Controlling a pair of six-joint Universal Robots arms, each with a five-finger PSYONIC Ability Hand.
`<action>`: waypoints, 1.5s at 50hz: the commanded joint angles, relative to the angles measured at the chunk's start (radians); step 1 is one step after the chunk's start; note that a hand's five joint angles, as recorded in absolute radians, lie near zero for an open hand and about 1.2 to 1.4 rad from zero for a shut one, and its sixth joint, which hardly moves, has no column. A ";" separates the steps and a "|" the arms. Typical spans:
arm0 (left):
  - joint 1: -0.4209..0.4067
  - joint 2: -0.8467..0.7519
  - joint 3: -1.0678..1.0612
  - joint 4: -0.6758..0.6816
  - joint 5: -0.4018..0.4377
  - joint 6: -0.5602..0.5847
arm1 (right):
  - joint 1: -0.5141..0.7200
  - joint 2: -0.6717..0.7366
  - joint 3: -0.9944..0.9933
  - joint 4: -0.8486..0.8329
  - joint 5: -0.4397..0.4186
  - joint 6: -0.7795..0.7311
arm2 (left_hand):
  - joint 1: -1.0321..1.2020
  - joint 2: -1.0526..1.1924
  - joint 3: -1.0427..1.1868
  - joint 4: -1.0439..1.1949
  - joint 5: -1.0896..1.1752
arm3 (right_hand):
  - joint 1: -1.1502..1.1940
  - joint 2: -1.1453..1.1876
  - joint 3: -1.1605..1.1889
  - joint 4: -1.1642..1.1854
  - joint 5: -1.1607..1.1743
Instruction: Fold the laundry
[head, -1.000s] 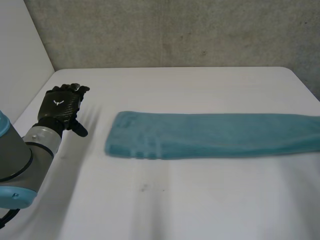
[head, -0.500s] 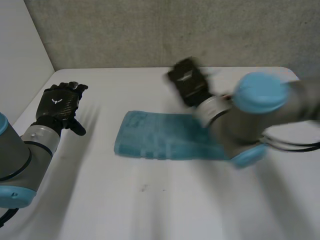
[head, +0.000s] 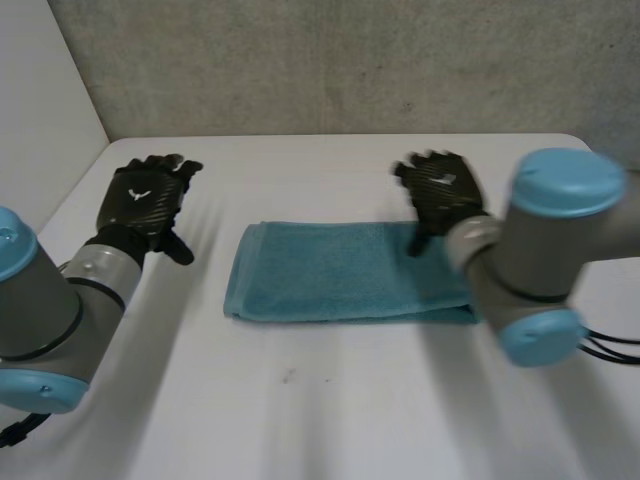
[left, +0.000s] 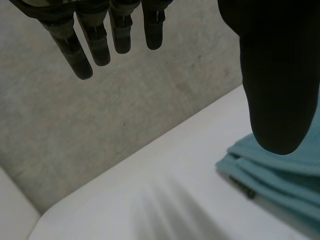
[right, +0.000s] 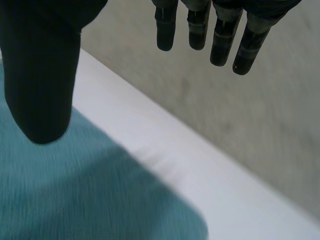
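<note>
— Where's the towel (head: 340, 272)?

— Mid-table (head: 320, 410), teal, folded into a flat band with its long side running across in front of the robot. In the head view its left end is squared off, and its right end is hidden under the right arm (head: 540, 270).

— And the left hand (head: 145, 200)?

— It is off to the towel's left, over bare table and clear of the cloth. Its fingers are straight and a little spread, its thumb sticks out, and it holds nothing. In its wrist view the fingers (left: 82, 47) point toward the grey wall (left: 125, 115). The towel's stacked corner lies past the thumb's tip.

— The right hand (head: 440, 190)?

— It is at the towel's far edge, toward the right end. It is also relaxed, with straight fingers and nothing pinched or wrapped. In the right wrist view the thumb (right: 42, 70) is over the cloth, while the fingers show against the grey wall beyond the towel and the white table.

— Is it touching the cloth?

— I can't tell. The thumb is close above the towel, but no view shows contact.

— Any wrinkles?

— The top layer looks smooth. Layered edges show along the near left corner.
</note>
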 joint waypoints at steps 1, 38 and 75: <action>-0.075 -0.024 0.039 0.001 -0.002 0.005 | -0.246 -0.054 0.229 0.102 -0.167 0.127 | -0.034 -0.033 -0.046 -0.034 -0.048 | -0.035 -0.048 -0.042 -0.060 -0.066; -0.119 -0.020 0.028 -0.005 -0.013 -0.003 | -0.334 -0.071 0.281 -0.147 -0.201 0.154 | -0.033 -0.032 -0.045 -0.034 -0.047 | 1.187 1.174 1.180 1.161 1.155; -0.188 -0.168 0.370 -0.353 -0.051 -0.199 | 0.136 0.112 -0.179 0.144 -0.044 0.288 | -0.012 -0.012 -0.025 -0.013 -0.026 | -0.035 -0.048 -0.042 -0.060 -0.066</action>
